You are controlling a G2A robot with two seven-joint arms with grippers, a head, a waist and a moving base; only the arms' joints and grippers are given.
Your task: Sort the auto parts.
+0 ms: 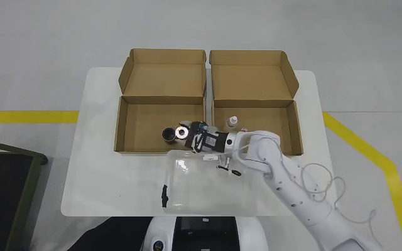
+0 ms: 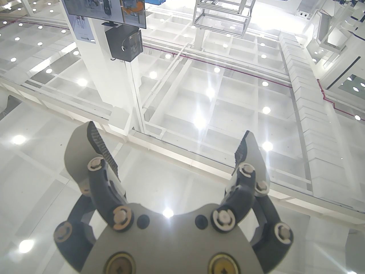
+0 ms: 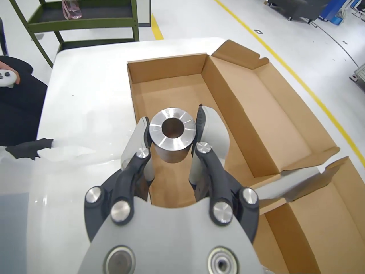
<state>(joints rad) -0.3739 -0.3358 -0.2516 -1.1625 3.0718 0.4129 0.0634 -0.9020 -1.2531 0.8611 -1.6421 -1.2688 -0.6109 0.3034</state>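
My right gripper (image 3: 173, 128) is shut on a short steel bushing (image 3: 172, 134) with a round bore, held above the near end of the left cardboard box (image 3: 171, 92). In the top view the same bushing (image 1: 182, 132) hangs over that box (image 1: 135, 128) at its front right, in the right gripper (image 1: 187, 133). A small white part (image 1: 232, 120) lies in the right box (image 1: 286, 125). A clear plastic bag (image 1: 195, 182) lies near the table's front. My left gripper (image 2: 171, 141) is open, empty and turned up toward the ceiling.
Both boxes stand side by side with lids folded back on the white table (image 1: 94, 157). A black scrap (image 1: 163, 194) lies at the bag's left edge. A green shelf (image 3: 82, 15) stands beyond the table's left side.
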